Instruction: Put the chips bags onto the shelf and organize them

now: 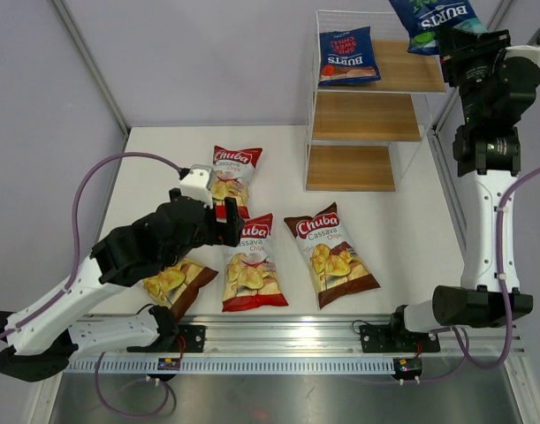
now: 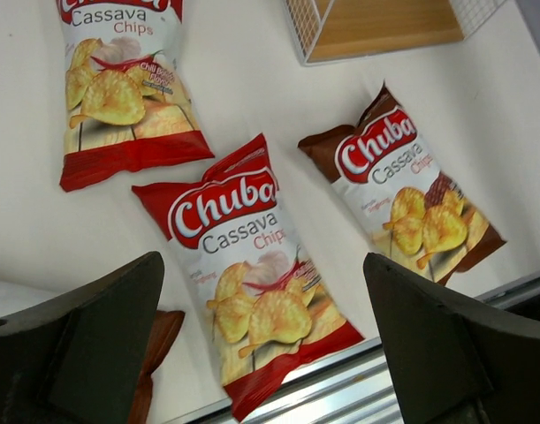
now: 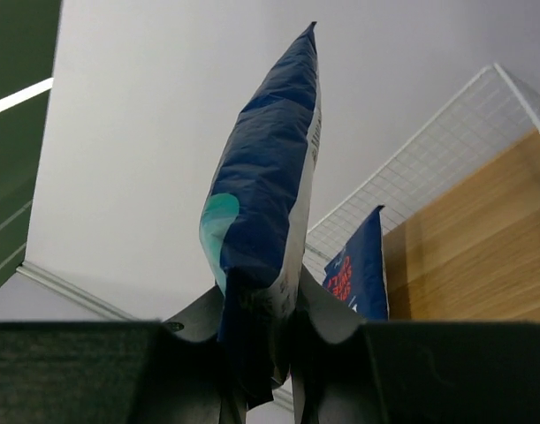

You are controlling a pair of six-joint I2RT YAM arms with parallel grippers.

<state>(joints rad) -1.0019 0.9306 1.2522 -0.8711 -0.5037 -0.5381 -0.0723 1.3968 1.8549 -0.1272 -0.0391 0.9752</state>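
Near shelf [image 1: 367, 117], right arm [image 1: 482, 212] upright, right gripper [image 1: 442, 40] pinching Burts bag [image 1: 442, 16]

In the top view, the held Burts bag [image 1: 436, 18] is cut off by the upper edge, and its lower end is covered by the right fingers [image 1: 450, 41]. One brown Chuba bag [image 1: 179, 284] is largely hidden beneath the left arm [image 1: 137, 252], with only one end seen. The near end of the far red-and-white bag [image 1: 235, 166] is masked by the left fingers [image 1: 227, 216]. In the left wrist view, that bag's top is cropped by the frame, the shelf [image 2: 384, 31] is shown only as a corner, and the brown Chuba bag is reduced to a sliver behind one finger. In the right wrist view, the held bag's bottom is buried between the fingers, and the second Burts bag [image 3: 362, 269] is partly covered. The small print cannot be read.
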